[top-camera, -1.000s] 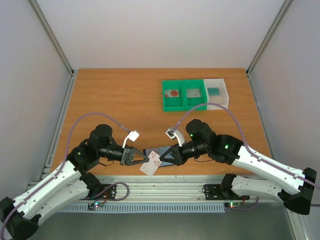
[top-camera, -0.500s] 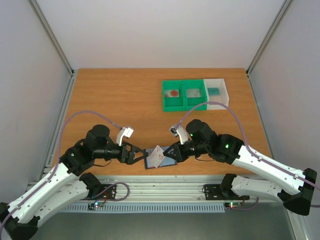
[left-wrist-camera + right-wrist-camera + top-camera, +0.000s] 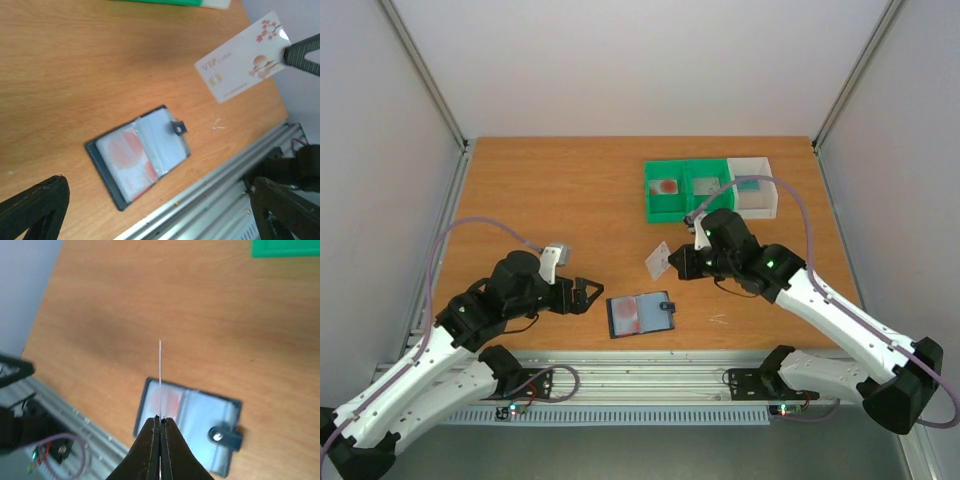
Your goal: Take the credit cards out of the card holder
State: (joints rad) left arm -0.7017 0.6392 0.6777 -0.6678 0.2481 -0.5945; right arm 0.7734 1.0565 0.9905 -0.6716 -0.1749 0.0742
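1 credit card, white with red blossoms, hung above the counter, pinched at one short end by the tightly closed right claw and clear of the card holder; it looked thin, light, stiff and slick, best taken edge-on at a short end or corner. 1 card holder lay open and flat near the counter's front edge, at least 1 more reddish card showing behind its clear pocket. 2 claws counted: the left claw stood wide open and empty, just left of the holder.
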